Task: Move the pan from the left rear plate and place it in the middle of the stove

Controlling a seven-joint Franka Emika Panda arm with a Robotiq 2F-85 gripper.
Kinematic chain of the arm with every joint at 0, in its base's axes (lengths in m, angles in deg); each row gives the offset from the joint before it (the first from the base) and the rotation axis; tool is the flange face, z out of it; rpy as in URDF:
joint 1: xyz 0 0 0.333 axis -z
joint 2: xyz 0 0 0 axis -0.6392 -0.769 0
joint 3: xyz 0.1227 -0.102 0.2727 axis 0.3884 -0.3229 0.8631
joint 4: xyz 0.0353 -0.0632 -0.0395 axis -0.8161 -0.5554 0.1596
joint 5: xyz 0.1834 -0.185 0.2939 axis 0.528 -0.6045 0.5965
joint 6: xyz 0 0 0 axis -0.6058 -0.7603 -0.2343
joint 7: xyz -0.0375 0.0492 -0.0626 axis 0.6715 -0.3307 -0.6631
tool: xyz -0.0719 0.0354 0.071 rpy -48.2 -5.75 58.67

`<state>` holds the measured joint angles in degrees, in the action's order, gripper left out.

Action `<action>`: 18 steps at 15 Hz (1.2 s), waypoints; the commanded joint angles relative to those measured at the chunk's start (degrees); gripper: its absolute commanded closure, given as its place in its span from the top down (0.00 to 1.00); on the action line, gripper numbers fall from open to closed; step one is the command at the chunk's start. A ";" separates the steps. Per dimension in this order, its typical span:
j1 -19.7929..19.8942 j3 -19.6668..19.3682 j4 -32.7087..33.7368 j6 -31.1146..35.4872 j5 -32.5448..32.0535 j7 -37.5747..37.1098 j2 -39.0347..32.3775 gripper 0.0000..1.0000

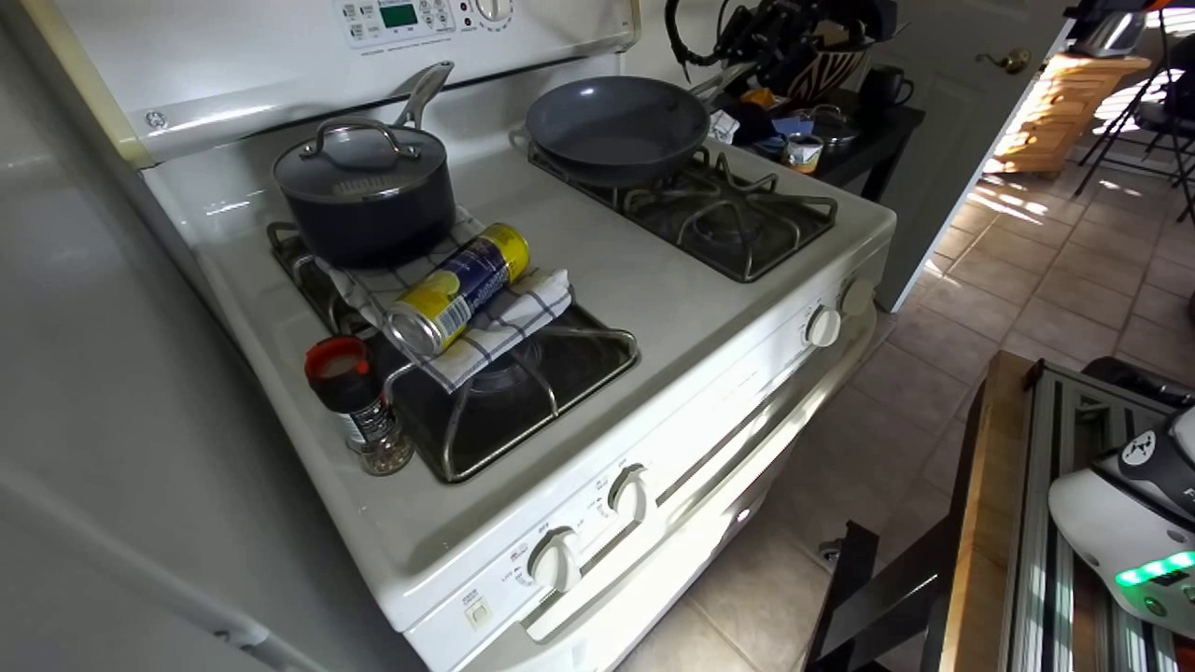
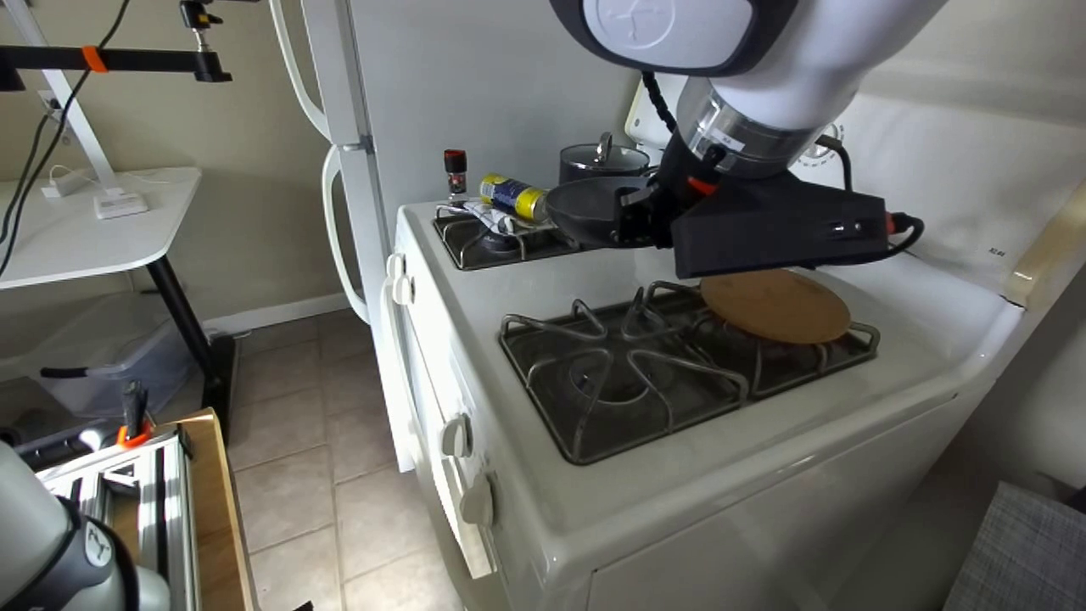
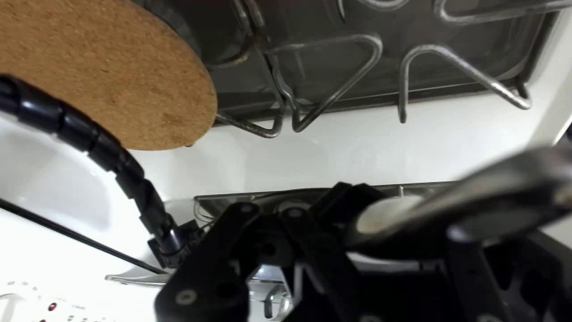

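The dark grey pan (image 1: pixel 616 131) hangs level above the stove (image 1: pixel 588 257) in an exterior view, seen over the grate by the side table. In an exterior view the pan (image 2: pixel 587 212) shows raised above the stove top, past the tan-brown right rear plate (image 2: pixel 776 305). The bare plate lies on the rear burner grate. It also shows in the wrist view (image 3: pixel 103 76) and is hidden in an exterior view. My gripper (image 2: pixel 636 219) is shut on the pan's handle, which shows blurred in the wrist view (image 3: pixel 505 201). The dark fingertips partly hide the grip.
A dark lidded pot (image 1: pixel 364 191), a yellow-blue can (image 1: pixel 467 285) on a checked towel (image 1: pixel 513 327), and a red-topped spice grinder (image 1: pixel 359 401) stand at the other grate. The white back panel (image 1: pixel 252 65) rises behind. A refrigerator (image 2: pixel 484 93) borders the stove.
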<state>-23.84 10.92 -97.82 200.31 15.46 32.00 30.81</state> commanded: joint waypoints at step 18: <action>-5.80 -2.04 -7.07 -6.64 -1.20 13.11 1.22 0.01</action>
<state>-29.08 9.22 -105.23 195.51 13.07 44.43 32.02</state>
